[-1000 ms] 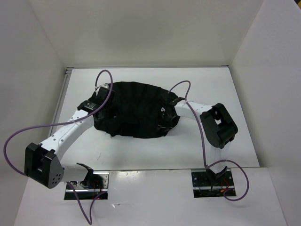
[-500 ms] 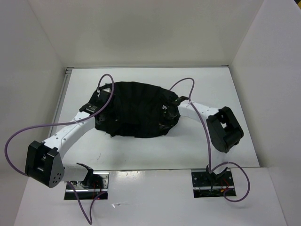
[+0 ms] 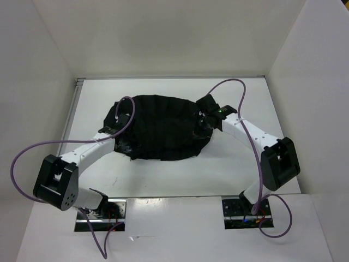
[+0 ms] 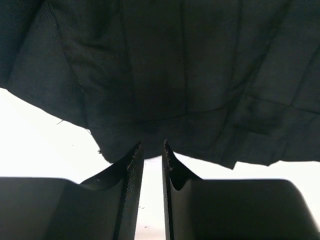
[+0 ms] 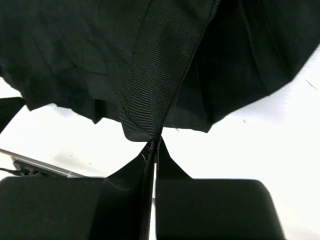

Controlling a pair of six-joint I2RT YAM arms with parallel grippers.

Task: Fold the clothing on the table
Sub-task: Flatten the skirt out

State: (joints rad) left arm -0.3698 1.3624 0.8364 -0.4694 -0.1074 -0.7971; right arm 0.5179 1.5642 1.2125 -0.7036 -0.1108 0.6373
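A black pleated skirt [image 3: 161, 128] of soft matte twill lies mid-table [image 3: 163, 174], long axis 9 to 3 o'clock, rounded edge toward 12. The right gripper [image 5: 154, 141] pinches its 5 o'clock edge; the left gripper [image 4: 152, 146], narrowly parted, meets the 7 o'clock hem, grip unclear.

The left arm [image 3: 82, 154] and right arm [image 3: 248, 132] both reach forward and inward, elbows bowed outward. The left hand [image 4: 152, 149] holds its fingers a narrow slit apart, tips at the edge of the skirt [image 4: 200, 60]; whether they pinch it cannot be told. The right hand [image 5: 154, 143] is clamped tight, a fold of skirt caught at its fingertips.
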